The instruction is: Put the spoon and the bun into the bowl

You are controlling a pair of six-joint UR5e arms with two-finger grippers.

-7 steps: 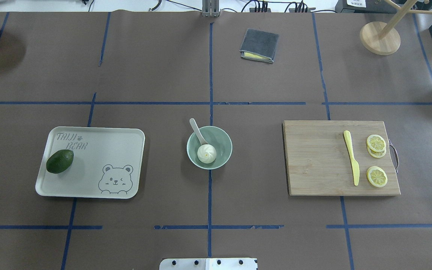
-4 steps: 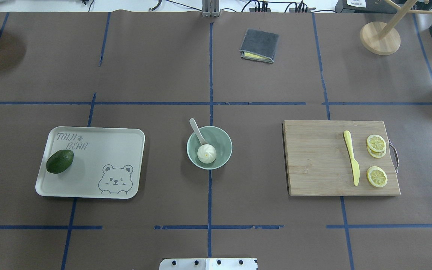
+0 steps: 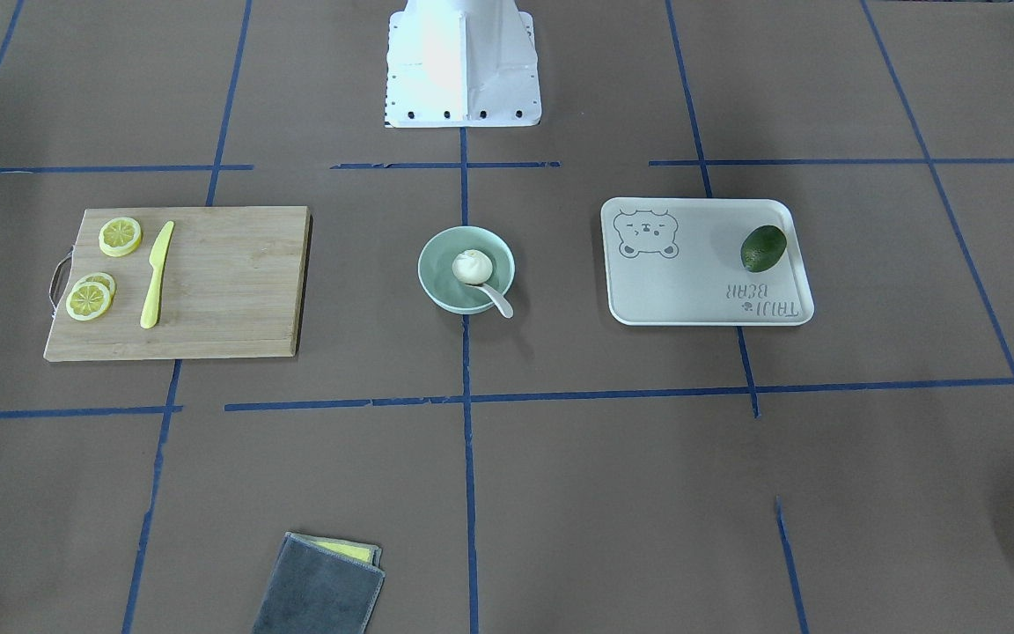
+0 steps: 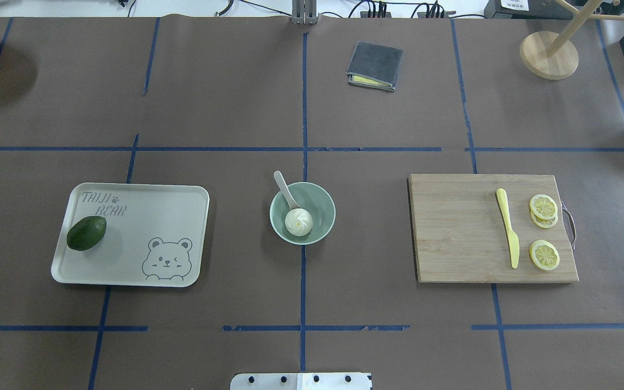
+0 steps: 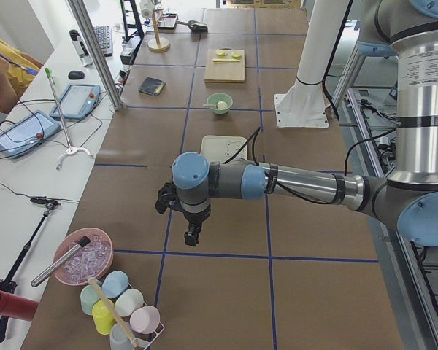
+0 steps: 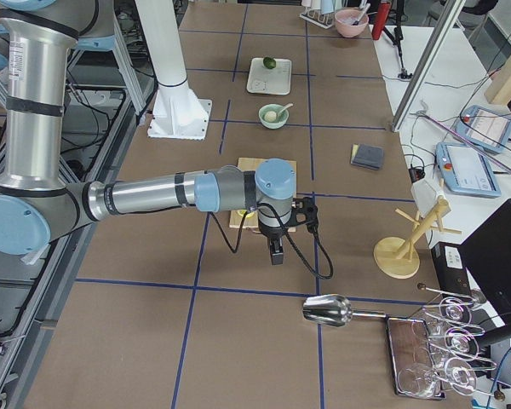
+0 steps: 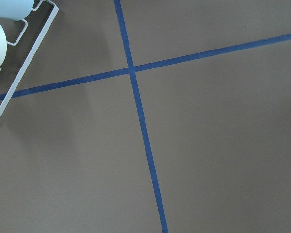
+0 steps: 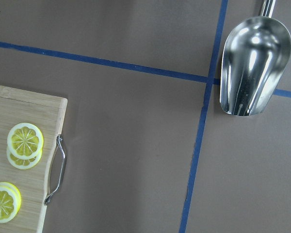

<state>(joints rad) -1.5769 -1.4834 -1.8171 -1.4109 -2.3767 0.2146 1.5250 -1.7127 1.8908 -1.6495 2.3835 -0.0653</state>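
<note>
The mint-green bowl (image 4: pixel 327 203) stands at the table's middle. The white pleated bun (image 4: pixel 298 221) lies inside it. The pale spoon (image 4: pixel 283 187) rests with its scoop in the bowl under the bun and its handle over the far-left rim. The front view shows the same bowl (image 3: pixel 434 273), bun (image 3: pixel 473 266) and spoon (image 3: pixel 500 305). My left gripper (image 5: pixel 193 235) hangs over bare table far to the left, seen only from the side. My right gripper (image 6: pixel 276 254) hangs far to the right. I cannot tell whether either is open or shut.
A beige bear tray (image 4: pixel 155 216) with an avocado (image 4: pixel 86 233) lies left of the bowl. A cutting board (image 4: pixel 453 233) with a yellow knife (image 4: pixel 508 227) and lemon slices (image 4: pixel 543 206) lies right. A folded cloth (image 4: pixel 374 66) and a metal scoop (image 8: pixel 252 63) are farther off.
</note>
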